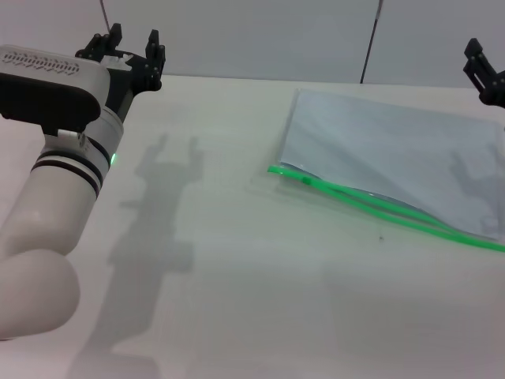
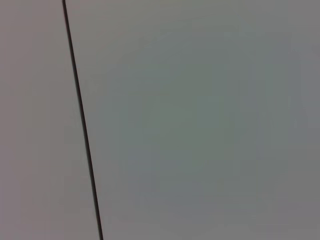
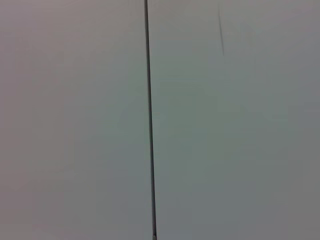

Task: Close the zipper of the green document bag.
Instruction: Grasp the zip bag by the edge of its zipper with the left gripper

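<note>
Left claw [image 1: 134,49] hangs open and empty, far from the green document bag [image 1: 394,158]; right claw [image 1: 485,73], grip unreadable, should stay put while the left one pinches the zipper [image 1: 379,207] slider squarely.

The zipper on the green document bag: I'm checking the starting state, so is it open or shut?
Open along most of its length. The zipper shows two green strips parted in the head view, joined only near the slider at the bag's left end.

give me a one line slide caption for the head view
Green document bag lies flat on the table with its zipper gaping; left gripper and right gripper hang raised, off the bag.
</note>
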Controlling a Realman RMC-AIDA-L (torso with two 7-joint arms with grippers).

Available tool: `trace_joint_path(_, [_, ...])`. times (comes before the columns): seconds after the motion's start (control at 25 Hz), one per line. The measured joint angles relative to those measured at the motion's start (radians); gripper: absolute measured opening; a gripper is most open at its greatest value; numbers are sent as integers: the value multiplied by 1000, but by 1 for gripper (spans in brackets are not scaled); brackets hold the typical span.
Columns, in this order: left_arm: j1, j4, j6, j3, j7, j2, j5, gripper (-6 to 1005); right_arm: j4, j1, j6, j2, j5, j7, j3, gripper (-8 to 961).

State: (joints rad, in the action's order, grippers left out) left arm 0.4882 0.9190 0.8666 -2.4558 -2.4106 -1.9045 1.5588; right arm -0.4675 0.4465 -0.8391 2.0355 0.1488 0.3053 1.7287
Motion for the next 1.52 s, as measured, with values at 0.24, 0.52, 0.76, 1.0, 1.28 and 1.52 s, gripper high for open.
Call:
trace_joint_path(0.24, [0,0,0,0,-1,1,0,528,6,4,0,0,0,3,0,684])
trace_joint_path(0.52, [1,13,-49,0,10,10,1,527,7,5,0,0,0,14,0,683])
trace_joint_path(0.76, [7,163,-316,25,27,101,28,528,10,5,0,0,0,15,0,683])
trace_joint_path(1.0, [22,268,-752,153,62,153,132,534,10,6,0,0,0,15,0,682])
trace_joint_path(1.28, [0,333,-1243,452,101,73,338,539,12,6,0,0,0,15,0,682])
trace_joint_path(1.52, [-40,414,-1448,623,91,-43,635,540,15,7,0,0,0,15,0,681])
